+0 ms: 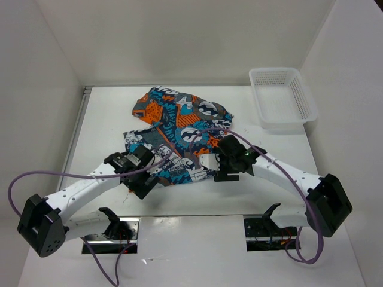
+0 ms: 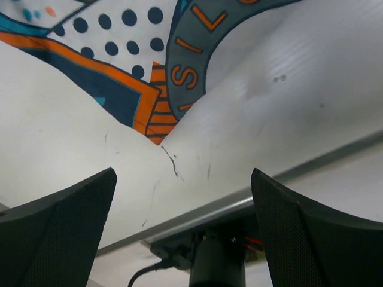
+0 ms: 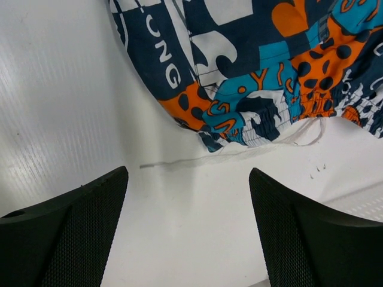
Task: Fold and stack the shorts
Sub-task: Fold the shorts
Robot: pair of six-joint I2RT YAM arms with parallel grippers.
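Top view: the shorts [image 1: 179, 128] lie crumpled near the middle of the table [image 1: 108, 119]. The far part is bunched up and the near-left part is flatter. The white mesh basket [image 1: 311, 107] sits at the far right corner, well apart from the fabric. Both arms reach in from the near edge. The left gripper [image 1: 142, 178] is at the near-left edge of the shorts, and the right gripper [image 1: 216, 166] is at the near-right edge. From above it cannot be told whether either one touches the cloth. Left wrist view: the left gripper [image 2: 182, 179] has its jaws spread wide, with only bare table [image 2: 287, 89] between the two dark fingers [image 2: 60, 233]. A pointed corner of the shorts [image 2: 119, 60] lies flat on the table ahead of the fingertips. It shows a dotted white patch, an orange border and a grey band with orange letters. A short dark scratch marks the table by the tip of that corner. The fabric is near the jaws but not between them. The near edge of the table and some dark hardware below it show at the bottom of this view. Right wrist view: the right gripper [image 3: 188, 173] is likewise wide open and holds nothing. Ahead of its fingers [image 3: 311, 233] lies a gathered, elasticated edge of the shorts [image 3: 251, 72] in navy, orange and teal. A thin white cord [image 3: 306, 139] loops out from that edge onto the table. This edge is close to the fingertips but not between them.
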